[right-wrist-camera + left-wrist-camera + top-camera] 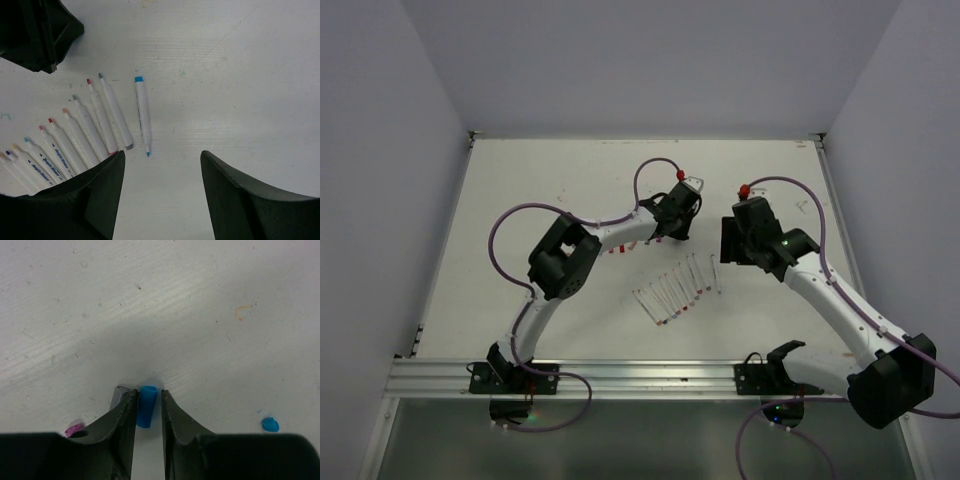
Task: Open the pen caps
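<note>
1. Between the fingers of the left gripper (pixel 147 392), in its wrist view, lies a blue cap (pixel 146 407). It is a short plastic cylinder with its open end pointing away from the camera.
2. The left jaws stand only slightly apart, a little wider than the cap. The cap sits against the finger on the left of that view, and a thin strip of table (pixel 165 315) shows between it and the other finger. So the cap is not pinched from both sides. Whether it rests flat on the table I cannot tell.
3. A grey cap (pixel 74 429) peeps out just beside the outer edge of the same left-hand finger, partly hidden by it.
4. A small blue piece (pixel 270 424) lies well off to the right of the fingers, alone on the table. It is too small to say whether it is another cap.
5. An orange mark (pixel 242 311) stains the table farther out, apart from everything else.
6. The right gripper (pixel 162 156) hangs with its jaws wide apart and nothing between them, only bare table.
7. Beyond its fingers a row of white pens (pixel 80 137) lies side by side in a fan, coloured tips bared and pointing away. One single pen (pixel 143 117), blue at both ends, lies just to the right of the row, apart from it.
8. In the top view the row of pens sits near the middle of the table, between the two arms. The left arm (pixel 565 260) reaches past it to the far side.
</note>
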Controlling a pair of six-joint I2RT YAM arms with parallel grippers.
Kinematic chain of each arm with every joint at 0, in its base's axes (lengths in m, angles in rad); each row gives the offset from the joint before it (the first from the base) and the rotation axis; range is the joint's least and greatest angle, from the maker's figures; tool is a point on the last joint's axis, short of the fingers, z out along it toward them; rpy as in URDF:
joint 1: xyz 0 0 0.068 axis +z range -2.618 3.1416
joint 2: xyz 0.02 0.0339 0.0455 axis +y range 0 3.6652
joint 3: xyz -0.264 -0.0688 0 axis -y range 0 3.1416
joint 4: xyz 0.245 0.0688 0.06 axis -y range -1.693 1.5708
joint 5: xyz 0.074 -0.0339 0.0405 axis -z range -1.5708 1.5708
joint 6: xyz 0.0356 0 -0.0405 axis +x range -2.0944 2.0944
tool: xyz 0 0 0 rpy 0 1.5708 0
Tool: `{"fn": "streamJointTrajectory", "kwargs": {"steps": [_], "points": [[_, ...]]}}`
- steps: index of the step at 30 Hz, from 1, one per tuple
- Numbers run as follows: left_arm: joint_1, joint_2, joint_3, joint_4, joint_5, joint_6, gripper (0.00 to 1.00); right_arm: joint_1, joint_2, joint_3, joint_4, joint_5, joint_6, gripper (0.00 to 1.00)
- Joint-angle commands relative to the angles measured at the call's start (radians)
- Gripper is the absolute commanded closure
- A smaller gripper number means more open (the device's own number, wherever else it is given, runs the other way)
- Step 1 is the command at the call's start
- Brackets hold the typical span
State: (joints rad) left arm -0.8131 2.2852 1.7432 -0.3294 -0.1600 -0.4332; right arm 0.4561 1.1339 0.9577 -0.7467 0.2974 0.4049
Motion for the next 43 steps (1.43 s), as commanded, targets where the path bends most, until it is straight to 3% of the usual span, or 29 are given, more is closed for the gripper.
{"fn": "streamJointTrajectory", "kwargs": {"steps": [1,8,11,13,17,18,26,31,32,34,36,42,43], "points": [[-0.003,0.034,0.016,-0.016,-0.029,0.019,0.72,0.001,-0.029,-0.002,0.029,0.003,-0.011,0.34],[-0.014,-0.027,-0.008,0.018,-0.035,0.014,0.7,0.0,-0.023,-0.011,0.04,-0.009,-0.012,0.34],[-0.02,-0.067,-0.008,0.029,-0.036,0.005,0.58,0.001,-0.023,-0.022,0.058,-0.033,-0.02,0.32],[-0.026,-0.082,0.002,0.026,-0.039,0.002,0.5,0.001,-0.019,-0.027,0.067,-0.041,-0.015,0.17],[-0.026,-0.122,0.006,0.018,-0.053,-0.006,0.44,0.0,-0.019,-0.043,0.079,-0.044,-0.017,0.13],[-0.026,-0.131,0.003,0.018,-0.055,-0.012,0.41,0.001,-0.019,-0.043,0.079,-0.04,-0.015,0.01],[-0.043,-0.266,-0.031,0.039,-0.061,-0.038,0.3,0.0,-0.029,-0.039,0.055,-0.003,0.002,0.01],[-0.041,-0.436,-0.161,0.075,-0.067,-0.081,0.23,0.0,-0.025,-0.054,0.035,-0.038,0.031,0.01],[-0.04,-0.464,-0.215,0.095,-0.062,-0.088,0.13,0.0,-0.031,-0.071,0.038,-0.041,0.047,0.01],[-0.035,-0.544,-0.266,0.113,-0.044,-0.11,0.09,0.0,-0.031,-0.085,0.044,-0.061,0.063,0.01],[-0.031,-0.591,-0.339,0.122,-0.027,-0.124,0.0,0.0,-0.043,-0.103,0.046,-0.079,0.078,0.01],[0.041,-0.774,-0.62,0.206,0.129,-0.202,0.0,0.0,-0.118,-0.169,0.066,-0.173,0.101,0.01],[0.058,-0.833,-0.67,0.246,0.23,-0.216,0.0,0.001,-0.134,-0.175,0.079,-0.182,0.106,0.01]]}}
